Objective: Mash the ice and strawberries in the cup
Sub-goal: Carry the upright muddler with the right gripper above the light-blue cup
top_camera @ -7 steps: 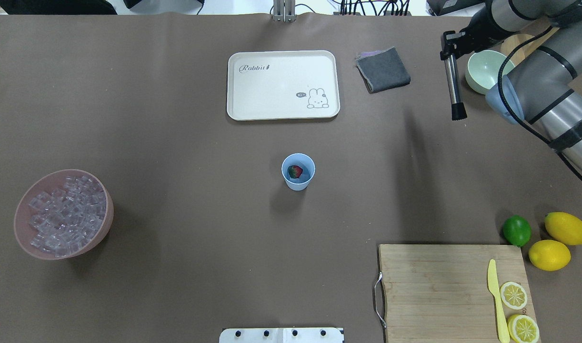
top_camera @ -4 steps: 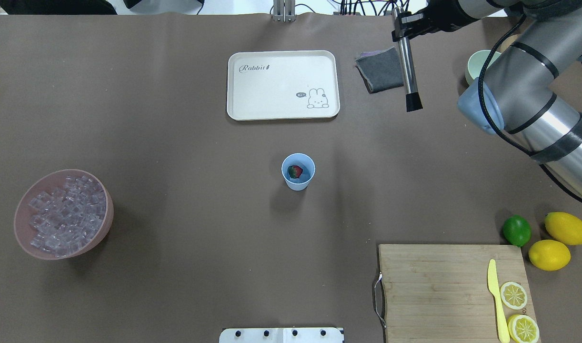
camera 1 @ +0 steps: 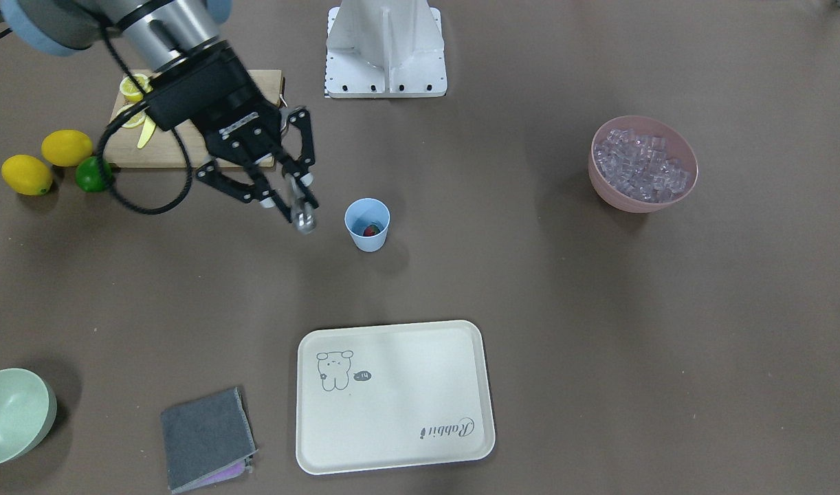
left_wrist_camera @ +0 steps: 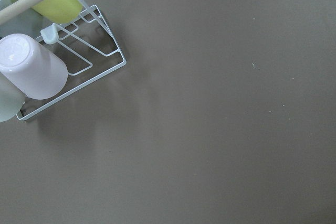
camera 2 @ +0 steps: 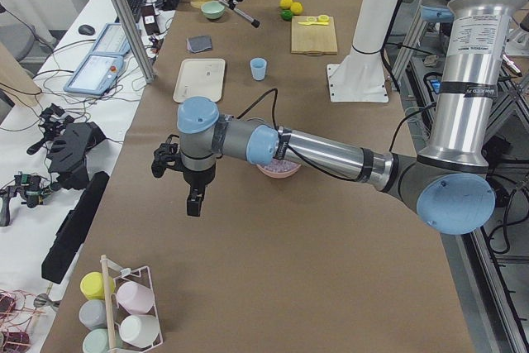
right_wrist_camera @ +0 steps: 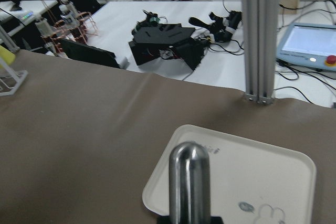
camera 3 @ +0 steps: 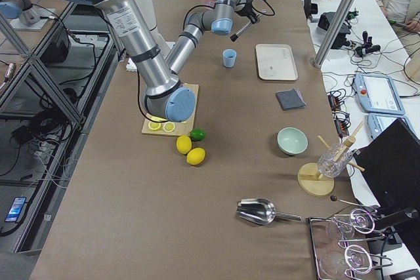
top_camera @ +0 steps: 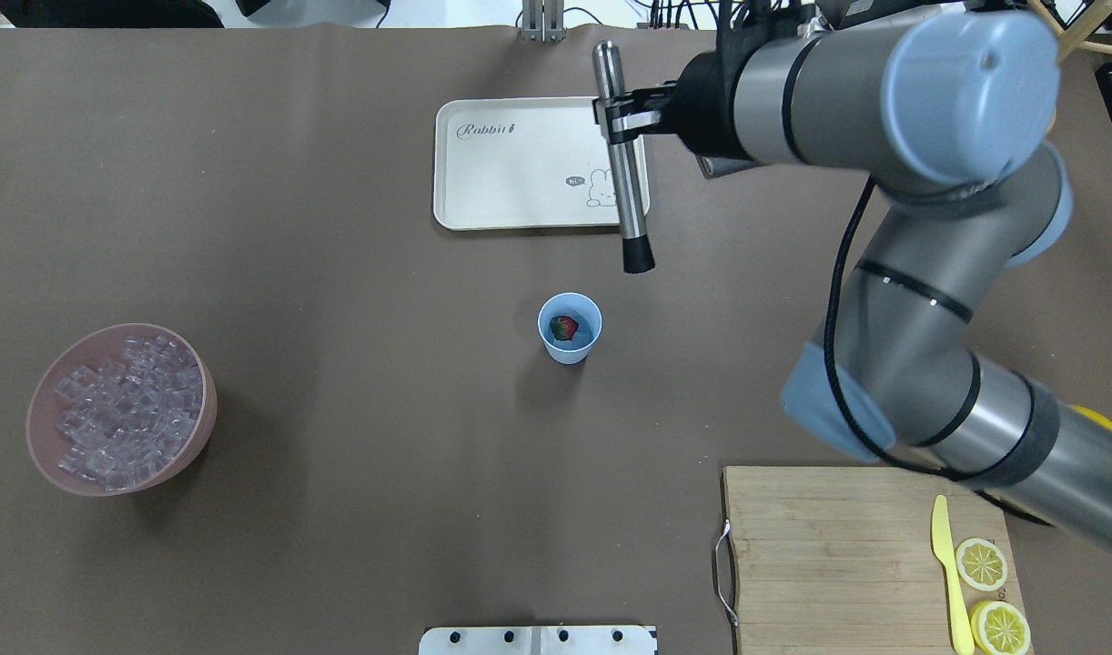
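Note:
The light-blue cup (top_camera: 570,329) stands mid-table with the red strawberry (top_camera: 565,327) inside; it also shows as cup (camera 1: 367,223) in the front-facing view. Ice (top_camera: 124,409) fills a pink bowl (top_camera: 201,423) at the left. My right gripper (top_camera: 622,118) is shut on a steel muddler (top_camera: 625,173), which hangs over the tray's right edge with its black tip (top_camera: 638,256) just beyond and right of the cup. The right wrist view shows the muddler's rounded end (right_wrist_camera: 189,182). My left gripper (camera 2: 194,200) hovers over bare table far to the left; whether it is open or shut I cannot tell.
A cream tray (top_camera: 520,164) lies behind the cup. A grey cloth (camera 1: 203,436) and pale-green bowl (camera 1: 14,412) sit at the far right. A cutting board (top_camera: 847,546) holds a yellow knife and lemon slices, with lemons (camera 1: 66,146) and a lime (camera 1: 92,173) beside it. A cup rack (left_wrist_camera: 63,61) stands off to one side of the left wrist.
My right arm has swung left from beside the green bowl, carrying the muddler across the grey cloth to the tray's right edge, nearer the cup. The cup and bowl have not moved.

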Motion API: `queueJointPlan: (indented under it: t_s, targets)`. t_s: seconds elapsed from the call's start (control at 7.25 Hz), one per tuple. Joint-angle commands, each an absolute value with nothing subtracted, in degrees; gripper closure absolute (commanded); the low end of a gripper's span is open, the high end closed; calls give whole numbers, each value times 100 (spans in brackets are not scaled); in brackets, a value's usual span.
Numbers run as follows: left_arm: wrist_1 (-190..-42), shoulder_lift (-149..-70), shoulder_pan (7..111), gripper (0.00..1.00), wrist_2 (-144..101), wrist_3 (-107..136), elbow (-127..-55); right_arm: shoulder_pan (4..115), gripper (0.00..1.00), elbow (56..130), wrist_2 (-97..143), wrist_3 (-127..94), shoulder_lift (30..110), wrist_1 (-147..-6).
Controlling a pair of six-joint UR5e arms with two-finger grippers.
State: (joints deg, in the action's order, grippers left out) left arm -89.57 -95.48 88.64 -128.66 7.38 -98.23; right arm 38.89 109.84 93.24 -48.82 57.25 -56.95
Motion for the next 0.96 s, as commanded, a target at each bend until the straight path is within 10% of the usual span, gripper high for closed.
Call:
queueJointPlan:
  t_s: [0.0,0.83]
  targets:
    - [-8974,-9440,8877,2,-12885,738,-9826,3149,100,10855,8151,-4799,5931,-4651]
    - [-9043,-9483,8859,2,-12894,738,-9555,2945,100,10117,7349,-4166,6486,-2333]
